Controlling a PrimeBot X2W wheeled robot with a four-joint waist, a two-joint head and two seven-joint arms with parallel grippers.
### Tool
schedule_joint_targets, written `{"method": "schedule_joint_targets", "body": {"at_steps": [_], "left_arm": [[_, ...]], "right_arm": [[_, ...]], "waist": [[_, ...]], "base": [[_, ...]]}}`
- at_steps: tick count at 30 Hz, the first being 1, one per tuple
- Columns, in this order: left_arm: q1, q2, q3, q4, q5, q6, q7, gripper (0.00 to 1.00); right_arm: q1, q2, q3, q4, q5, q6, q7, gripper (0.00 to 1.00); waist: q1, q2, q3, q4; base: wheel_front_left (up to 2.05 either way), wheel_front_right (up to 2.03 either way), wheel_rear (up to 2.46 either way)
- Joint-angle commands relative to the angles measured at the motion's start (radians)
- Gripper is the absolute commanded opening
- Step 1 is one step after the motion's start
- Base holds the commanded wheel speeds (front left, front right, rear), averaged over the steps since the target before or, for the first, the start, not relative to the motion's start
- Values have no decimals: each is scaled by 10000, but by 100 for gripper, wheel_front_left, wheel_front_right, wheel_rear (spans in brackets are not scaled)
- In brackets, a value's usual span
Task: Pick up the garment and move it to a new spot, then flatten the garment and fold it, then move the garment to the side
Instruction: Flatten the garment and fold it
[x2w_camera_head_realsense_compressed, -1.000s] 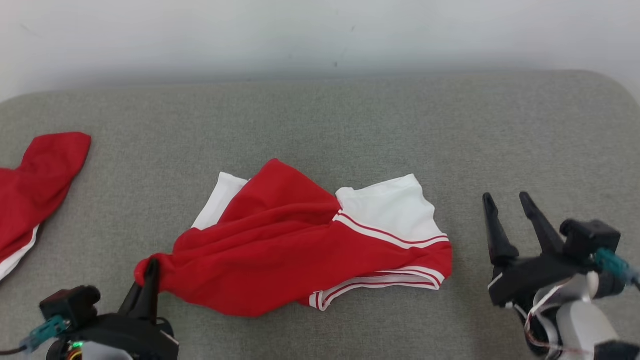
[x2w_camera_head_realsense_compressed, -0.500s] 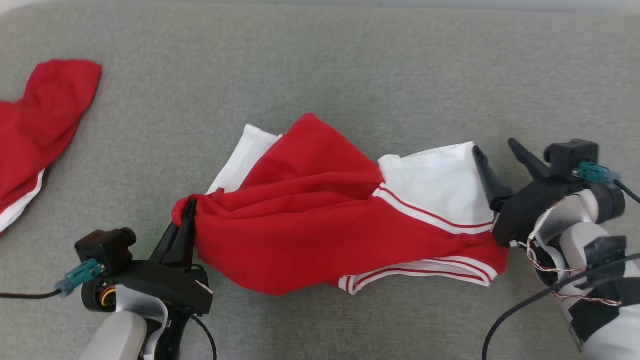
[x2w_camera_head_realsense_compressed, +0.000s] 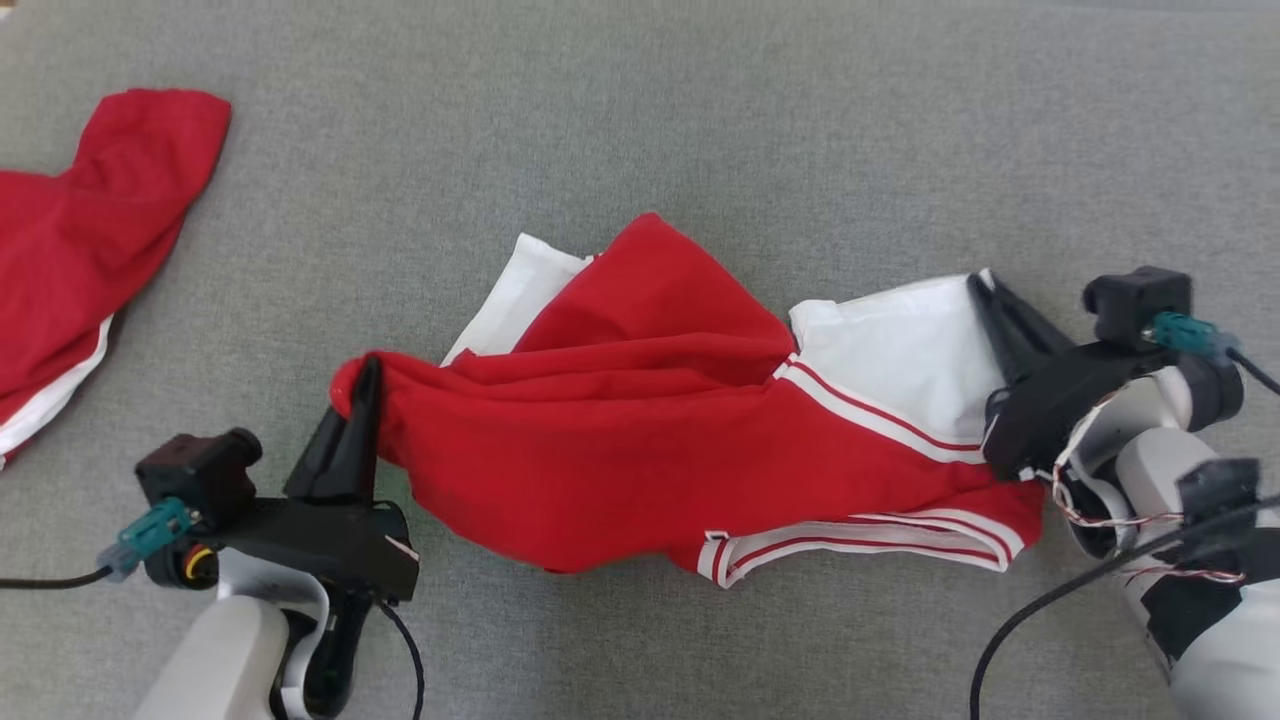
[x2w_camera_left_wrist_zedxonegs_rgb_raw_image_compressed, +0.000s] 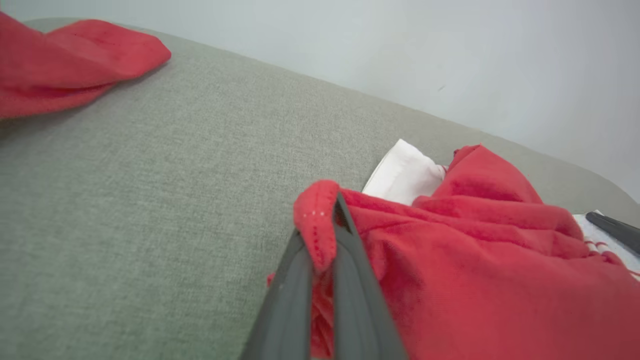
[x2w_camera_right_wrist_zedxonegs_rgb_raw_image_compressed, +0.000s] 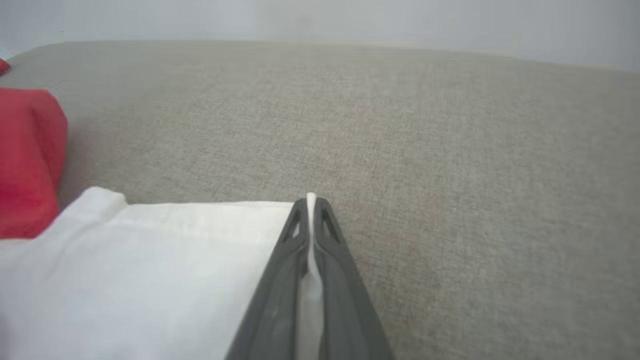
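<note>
The head camera looks almost straight down on the garment (x2w_camera_head_realsense_compressed: 620, 450) from above. The left wrist camera sits low and very close at its red end, facing along it. The right wrist camera sits low at its white corner. All three share the garment.

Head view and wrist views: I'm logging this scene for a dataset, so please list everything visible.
garment: one, red and white with striped trim, crumpled in the middle
second garment: one, red with a white stripe, far left
padded surface: one, grey, beneath both garments
wall: one, pale, behind the padded surface
left gripper: one, dark, shut on the garment's red left end
right gripper: one, dark, shut on the garment's white right edge
</note>
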Motion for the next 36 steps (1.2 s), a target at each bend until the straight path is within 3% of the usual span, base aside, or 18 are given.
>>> {"method": "schedule_joint_targets", "body": {"at_steps": [1, 8, 16, 28, 36], "left_arm": [[-84, 116, 53, -185, 135, 54, -109, 0], [-54, 742, 282, -1528, 508, 453, 142, 0], [-33, 1340, 572, -3091, 916, 936, 527, 0], [140, 2104, 916, -6012, 1682, 1763, 1296, 0], [-339, 2349, 913, -6572, 1953, 1877, 1776, 0]], "right_arm": [[11, -57, -154, -113, 16, -10, -348, 0], [90, -30, -1335, -1416, -392, -10, -1456, 0], [642, 191, -2960, -3837, -1293, -10, -1541, 0], [1937, 899, -4794, -8411, -2598, -10, 80, 0], [1570, 989, -4993, -9157, -2583, -10, 783, 0]], "waist": [[-1, -2, -267, -103], [-1, -2, -1108, -487], [-1, -2, -1867, -885], [-1, -2, -2658, -1279], [-1, -2, -2596, -1402]], "base": [[0, 0, 0], [0, 0, 0], [0, 0, 0], [0, 0, 0], [0, 0, 0]]}}
